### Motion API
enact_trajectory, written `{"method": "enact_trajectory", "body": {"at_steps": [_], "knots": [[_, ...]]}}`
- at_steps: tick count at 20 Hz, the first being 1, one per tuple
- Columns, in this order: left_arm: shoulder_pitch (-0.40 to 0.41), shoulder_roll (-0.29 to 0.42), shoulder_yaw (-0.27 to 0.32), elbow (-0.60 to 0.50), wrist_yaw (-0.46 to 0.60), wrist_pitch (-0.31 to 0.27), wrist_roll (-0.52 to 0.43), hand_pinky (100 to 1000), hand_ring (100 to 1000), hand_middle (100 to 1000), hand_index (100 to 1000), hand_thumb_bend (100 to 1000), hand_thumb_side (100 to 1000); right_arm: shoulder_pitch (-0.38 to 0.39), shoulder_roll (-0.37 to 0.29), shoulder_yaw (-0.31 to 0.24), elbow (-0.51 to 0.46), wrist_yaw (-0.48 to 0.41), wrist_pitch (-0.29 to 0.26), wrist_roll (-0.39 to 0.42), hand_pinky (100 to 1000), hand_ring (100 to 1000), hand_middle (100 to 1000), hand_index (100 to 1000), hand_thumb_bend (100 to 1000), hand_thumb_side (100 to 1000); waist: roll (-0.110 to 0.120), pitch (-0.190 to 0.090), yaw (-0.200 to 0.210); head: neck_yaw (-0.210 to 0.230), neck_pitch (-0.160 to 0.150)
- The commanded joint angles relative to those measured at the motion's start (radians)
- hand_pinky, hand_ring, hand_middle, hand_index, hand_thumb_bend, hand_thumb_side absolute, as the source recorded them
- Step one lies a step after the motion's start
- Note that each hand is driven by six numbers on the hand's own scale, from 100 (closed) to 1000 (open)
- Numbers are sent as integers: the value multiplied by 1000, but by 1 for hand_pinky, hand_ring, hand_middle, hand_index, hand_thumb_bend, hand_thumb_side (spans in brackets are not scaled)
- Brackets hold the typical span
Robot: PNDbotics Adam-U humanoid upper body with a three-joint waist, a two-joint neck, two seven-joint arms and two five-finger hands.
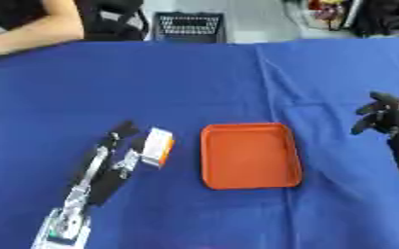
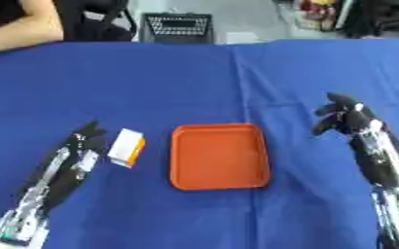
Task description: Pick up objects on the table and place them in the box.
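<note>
While the orange box (image 1: 250,154) lay empty at the middle of the blue-draped bench (image 1: 194,78), the robot's left hand (image 2: 82,141) reached along the cloth toward a small white-and-orange carton (image 2: 126,147), the only loose object in sight. The carton sat just beyond the fingers (image 1: 124,129) on their inner side, between them and the near wall of the box; whether the fingers touched it could not be told. They stretched out nearly straight and had hold of nothing.

The right hand (image 2: 343,116) hovered on the far side of the box, well apart from it, its fingers drooping in a relaxed half-curl and likewise holding nothing.

By the look of things the job had barely begun: nothing rested inside the box, and the carton had yet to be grasped, lifted over the low rim and set down.

Room to move appeared generous. Bare cloth spread ahead of both sets of fingers, broken only by a fold running up the bench past the box's far corner. The gap between carton and box was narrow, so the fingers would probably need to close from above or from the outer side rather than slip between the two. A person's arm (image 1: 32,29) rested at the bench's far edge, clear of the work.
</note>
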Motion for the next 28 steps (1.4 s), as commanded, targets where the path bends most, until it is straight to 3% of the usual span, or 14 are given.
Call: {"method": "enact_trajectory", "body": {"at_steps": [1, 11, 12, 13, 14, 15, 17, 22, 28], "knots": [[-11, 3, 5, -19, -3, 2, 3, 1000, 1000, 844, 1000, 348, 813, -4, -11, -8, -10, -2, -3, -1, 543, 546, 649, 885, 100, 912, 0, -14, -1, -6, -13], [-13, 8, 13, -24, -24, 11, 18, 1000, 1000, 847, 1000, 322, 787, -3, -10, -10, -10, -1, -2, -1, 543, 546, 649, 885, 100, 912, 0, -14, -1, -10, -12], [-18, 14, 24, -32, -68, 21, 26, 1000, 1000, 845, 1000, 319, 777, -2, -11, -12, -10, 0, -2, -2, 543, 546, 649, 885, 100, 912, 0, -14, 0, -14, -12], [-25, 22, 38, -46, -130, 34, 32, 1000, 1000, 812, 1000, 328, 675, -1, -12, -12, -10, 0, -3, -3, 543, 546, 650, 885, 100, 911, 1, -15, 2, -16, -11], [-33, 29, 50, -65, -208, 50, 35, 1000, 1000, 812, 1000, 328, 675, -1, -12, -13, -10, 1, -3, -3, 543, 546, 650, 885, 100, 911, 1, -15, 3, -17, -11], [-39, 33, 56, -86, -278, 66, 35, 1000, 1000, 798, 1000, 359, 615, -1, -13, -13, -10, 2, -4, -4, 543, 546, 650, 885, 100, 911, 1, -15, 3, -17, -11], [-45, 37, 55, -123, -378, 90, 24, 1000, 1000, 799, 1000, 377, 612, -1, -12, -13, -10, 3, -4, -4, 543, 546, 650, 885, 100, 911, 2, -14, 3, -19, -11], [-43, 33, 47, -150, -463, 121, -4, 1000, 1000, 795, 1000, 403, 606, -1, -13, -15, -9, 4, -5, -6, 543, 546, 650, 885, 100, 911, 2, -14, 3, -23, -10], [-55, 27, 29, -155, -527, 148, 6, 1000, 1000, 770, 1000, 553, 576, -1, -13, -13, -8, 4, -5, -5, 543, 545, 650, 885, 100, 910, 2, -15, 1, -22, -13]]}}
